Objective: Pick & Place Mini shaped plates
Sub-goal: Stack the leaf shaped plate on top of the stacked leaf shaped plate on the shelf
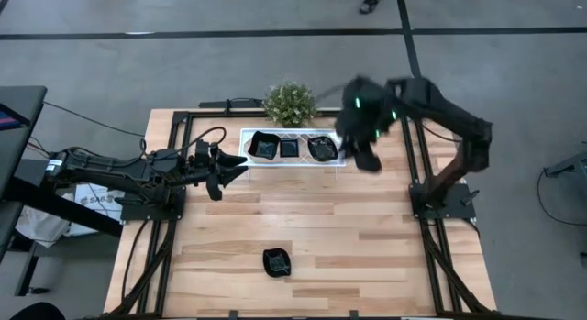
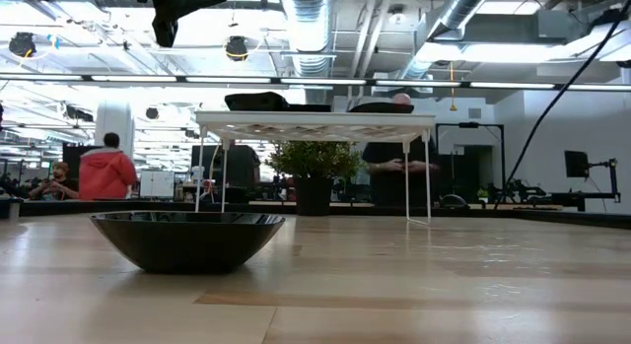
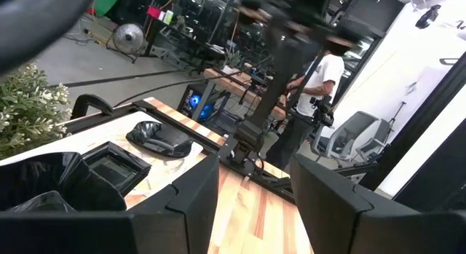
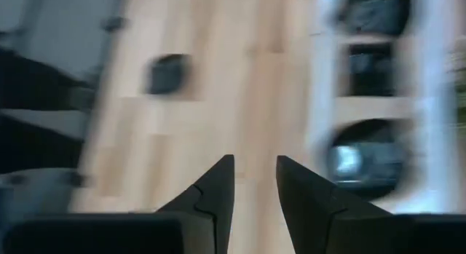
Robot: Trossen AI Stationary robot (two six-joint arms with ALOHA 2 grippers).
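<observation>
3 glossy black mini plates (image 1: 288, 148) sit on the white tray (image 1: 246, 134) at the desk's (image 1: 367, 237) far edge, beside the potted plant (image 1: 290, 104); 1 more plate (image 1: 277, 261) lies alone near the near edge. They look hard, light, slick and probably brittle, so pinching a raised rim seems safest. The right gripper (image 1: 367, 160) hovers just beside the tray's right end, jaws parted and empty. The left gripper (image 1: 237, 171) waits by the tray's left end, jaws spread, holding nothing.

three plates (image 1: 289, 148) on tray (image 1: 246, 146), right gripper (image 1: 369, 161) seemingly beside
</observation>
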